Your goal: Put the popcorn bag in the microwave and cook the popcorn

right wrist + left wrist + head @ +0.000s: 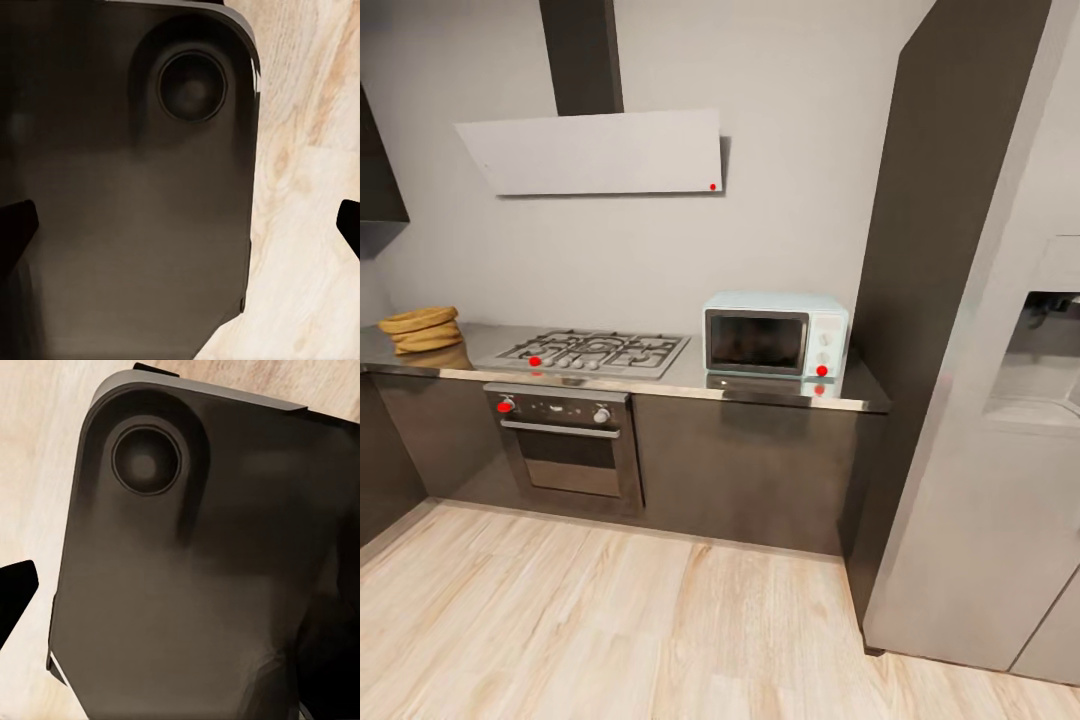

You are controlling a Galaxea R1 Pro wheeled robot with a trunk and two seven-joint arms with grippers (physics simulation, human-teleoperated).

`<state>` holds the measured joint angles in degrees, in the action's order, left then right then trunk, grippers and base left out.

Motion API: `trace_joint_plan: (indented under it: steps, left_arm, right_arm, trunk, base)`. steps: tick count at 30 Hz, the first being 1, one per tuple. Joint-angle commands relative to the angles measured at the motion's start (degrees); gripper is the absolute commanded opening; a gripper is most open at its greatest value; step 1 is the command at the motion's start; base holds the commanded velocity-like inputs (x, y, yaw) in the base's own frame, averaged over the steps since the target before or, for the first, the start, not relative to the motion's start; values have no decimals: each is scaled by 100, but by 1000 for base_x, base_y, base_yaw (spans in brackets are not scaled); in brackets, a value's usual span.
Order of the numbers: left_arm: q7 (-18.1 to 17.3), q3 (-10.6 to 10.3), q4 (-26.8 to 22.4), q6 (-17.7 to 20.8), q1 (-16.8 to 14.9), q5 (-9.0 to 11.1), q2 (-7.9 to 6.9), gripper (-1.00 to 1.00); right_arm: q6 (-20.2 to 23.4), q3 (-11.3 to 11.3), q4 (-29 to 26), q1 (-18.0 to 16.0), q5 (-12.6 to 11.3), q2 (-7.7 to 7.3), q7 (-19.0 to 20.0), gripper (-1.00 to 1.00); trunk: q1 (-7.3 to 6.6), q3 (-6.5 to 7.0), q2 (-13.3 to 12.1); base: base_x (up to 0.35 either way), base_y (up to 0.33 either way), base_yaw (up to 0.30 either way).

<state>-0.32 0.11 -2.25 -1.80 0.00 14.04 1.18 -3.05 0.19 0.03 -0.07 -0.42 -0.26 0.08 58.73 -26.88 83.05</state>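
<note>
The pale wood plank floor (610, 620) runs up to a wall of dark cabinets, and the tall grey steel fridge (1000, 480) stands just to the right of the long grey metallic countertop (780, 392). Above the countertop hangs the white slanted hood (595, 152). Below the countertop's shiny front edge sits the dark steel oven with a bar handle (568, 448), and directly over it the steel gas hob (600, 352) is set into the slab. The small pale-blue boxy microwave (775, 336) stands on the countertop's right end, door shut (a red light shows low on its white panel). The squat mustard-tan popcorn bag (422, 330) rests on the countertop's far left end, well apart from the microwave.

In each wrist view a dark rounded robot body panel (202, 570) lies over the floor. The left gripper (15, 592) shows one black fingertip, so I cannot tell its state; the right gripper (184, 225) shows black fingertips wide apart, holding nothing.
</note>
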Motion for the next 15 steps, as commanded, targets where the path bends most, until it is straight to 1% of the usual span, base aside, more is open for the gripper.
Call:
trace_joint_plan:
  steps: [1, 9, 11, 15]
  left_arm:
    - [-3, -2, -3, -13, 0, 38, -1, 100]
    - [-3, -2, 2, -13, 0, 38, -1, 100]
    - [-3, -2, 2, -13, 0, 38, -2, 100]
    - [-3, -2, 2, -13, 0, 38, -3, 100]
  right_arm:
    - [-17, 2, 2, 1, -3, -1, 1, 100]
    - [-20, 0, 3, 0, -20, 14, 1, 100]
    - [-20, -1, 0, 1, -25, 25, 1, 100]
    - [-20, -1, 2, -1, -28, 34, 1, 100]
  trunk:
    - [0, -4, 2]
    - [0, -4, 2]
    - [0, -4, 2]
    - [0, -4, 2]
  base:
    - [0, 0, 0]
    - [0, 0, -6]
    - [0, 0, -120]
    - [0, 0, -193]
